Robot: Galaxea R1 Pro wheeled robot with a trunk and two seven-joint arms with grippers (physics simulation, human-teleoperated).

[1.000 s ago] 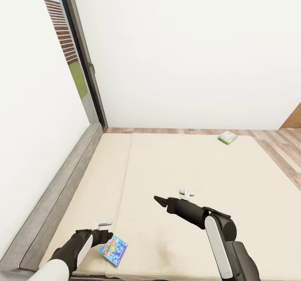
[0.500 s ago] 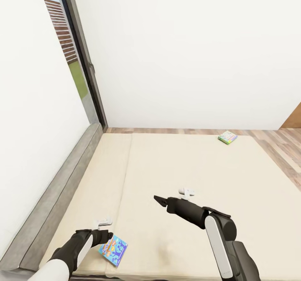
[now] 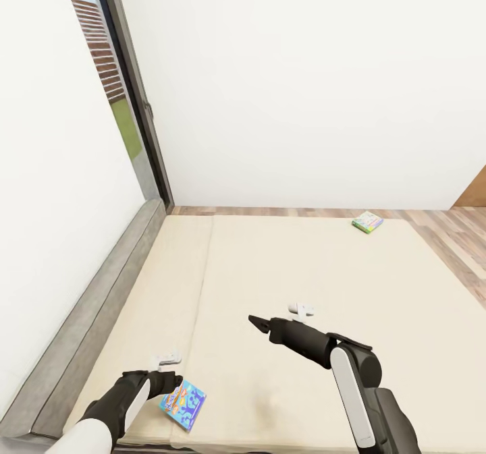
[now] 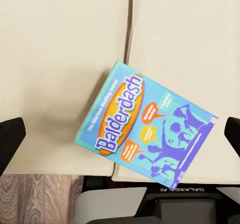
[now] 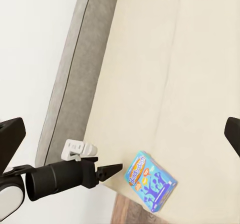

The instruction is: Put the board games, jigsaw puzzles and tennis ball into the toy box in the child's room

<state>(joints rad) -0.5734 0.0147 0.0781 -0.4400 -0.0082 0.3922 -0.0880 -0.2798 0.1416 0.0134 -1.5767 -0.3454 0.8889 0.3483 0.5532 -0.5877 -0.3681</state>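
Balderdash board game (image 3: 183, 405), blue and purple, is lying flat at the near edge of the bed (image 3: 283, 272), just beside and slightly ahead of the left gripper (image 3: 177, 377). Its jaws are standing wide, with nothing between them, and the box is sitting centred in the gap in the left wrist view (image 4: 146, 133). Further right, the right gripper (image 3: 258, 323) is hovering over bare mattress, jaws spread wide and empty. A green-edged board game (image 3: 367, 222) is lying well beyond it, at the bed's far right corner.

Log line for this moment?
left end effector: open over Balderdash box | right end effector: open, idle | green game: far corner of bed
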